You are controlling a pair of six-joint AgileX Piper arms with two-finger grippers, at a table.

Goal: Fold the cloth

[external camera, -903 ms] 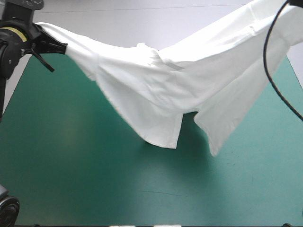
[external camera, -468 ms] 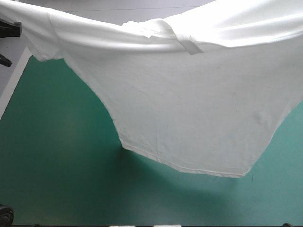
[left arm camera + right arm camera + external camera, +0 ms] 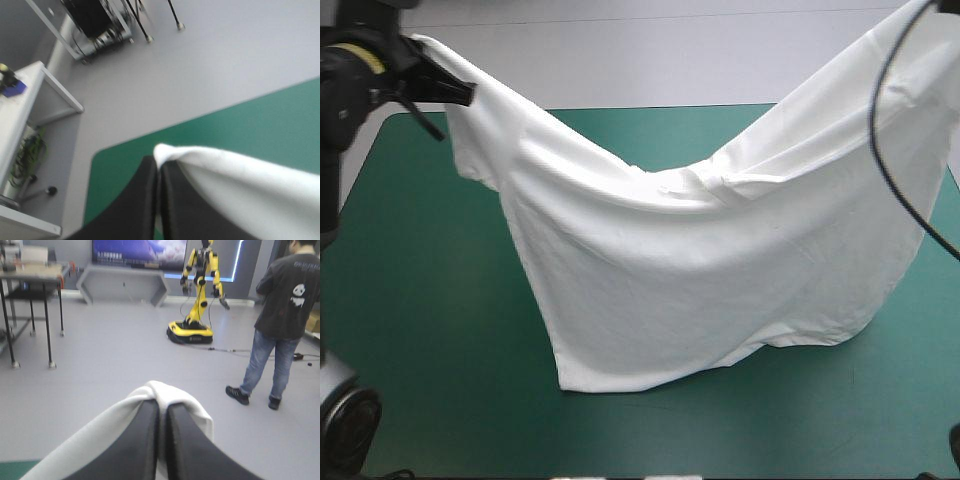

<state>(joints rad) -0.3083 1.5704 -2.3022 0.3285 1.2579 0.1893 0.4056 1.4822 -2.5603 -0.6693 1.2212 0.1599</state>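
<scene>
My left fingers (image 3: 142, 200) are pinched tight on one top corner of the white T-shirt (image 3: 700, 270), and my right fingers (image 3: 145, 445) pinch the other. The T-shirt hangs between them, with its bottom edge down on the teal-green surface (image 3: 440, 300).

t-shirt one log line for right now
T-shirt: lifted, sagging, hem near table | left gripper: shut on T-shirt | right gripper: shut on T-shirt

No writing, label or number is legible (the T-shirt (image 3: 700, 270) shows plain white).
</scene>
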